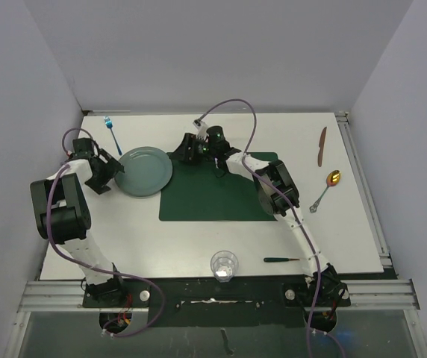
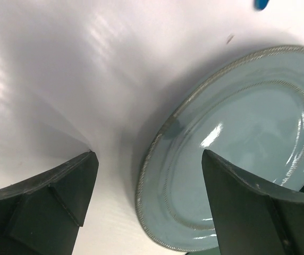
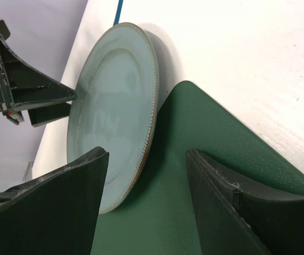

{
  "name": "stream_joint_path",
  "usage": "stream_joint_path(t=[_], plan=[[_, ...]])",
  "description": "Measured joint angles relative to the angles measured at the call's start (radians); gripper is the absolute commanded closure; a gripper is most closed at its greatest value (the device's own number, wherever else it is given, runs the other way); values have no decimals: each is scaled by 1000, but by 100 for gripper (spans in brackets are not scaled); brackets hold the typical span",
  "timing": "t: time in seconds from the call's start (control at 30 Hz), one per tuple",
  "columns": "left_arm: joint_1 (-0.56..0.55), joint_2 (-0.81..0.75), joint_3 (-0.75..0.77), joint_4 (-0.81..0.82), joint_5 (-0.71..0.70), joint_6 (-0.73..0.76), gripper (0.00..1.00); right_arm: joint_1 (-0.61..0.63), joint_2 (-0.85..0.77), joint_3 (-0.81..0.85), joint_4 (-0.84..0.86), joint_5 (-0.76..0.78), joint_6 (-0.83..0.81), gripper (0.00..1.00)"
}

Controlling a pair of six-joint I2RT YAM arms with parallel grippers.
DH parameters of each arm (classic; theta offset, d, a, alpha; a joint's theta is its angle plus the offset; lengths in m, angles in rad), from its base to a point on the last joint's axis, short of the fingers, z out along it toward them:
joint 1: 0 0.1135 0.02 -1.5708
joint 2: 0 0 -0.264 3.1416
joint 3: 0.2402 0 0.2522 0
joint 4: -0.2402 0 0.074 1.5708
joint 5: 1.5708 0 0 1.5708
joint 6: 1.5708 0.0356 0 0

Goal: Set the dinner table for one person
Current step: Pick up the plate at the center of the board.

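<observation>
Overhead, the white worktop (image 1: pixel 161 239) is stretching from the two arm bases to the far wall, with aluminium rails running along its near and right edges. A dark green placemat (image 1: pixel 217 201) is lying at its middle. A blue-grey plate (image 1: pixel 145 171) is sitting flat at the placemat's far left corner, its right rim just overlapping the mat.

The left gripper (image 1: pixel 115 173) is hovering at the plate's left rim with its jaws spread wide. In its wrist view one finger (image 2: pixel 51 202) is standing over bare worktop and the other over the plate, and neither is gripping it. The right gripper (image 1: pixel 187 148) is reaching over the placemat's far left corner, jaws apart and holding nothing, pointing toward the plate's right rim.

A blue piece of cutlery (image 1: pixel 113 134), a fork as far as I can tell, is lying just beyond the plate. A brown knife (image 1: pixel 322 145) and a gold spoon (image 1: pixel 325 190) are lying well off to the right. A clear glass (image 1: pixel 225 265) is standing at the near edge, and a slim dark-handled utensil (image 1: pixel 282 259) is lying to its right.
</observation>
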Motion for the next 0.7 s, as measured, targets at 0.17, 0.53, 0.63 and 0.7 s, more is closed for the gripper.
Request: stream_joint_path(t=[0.17, 0.53, 0.63, 0.7], plan=[[13, 60, 64, 32, 73, 27, 22, -1, 22, 13, 23, -12, 16, 38], [27, 116, 89, 133, 251, 75, 29, -2, 43, 39, 26, -38, 26, 38], [29, 138, 109, 143, 288, 93, 32, -3, 52, 43, 51, -63, 48, 38], [33, 156, 122, 151, 315, 105, 34, -5, 53, 43, 57, -71, 61, 38]])
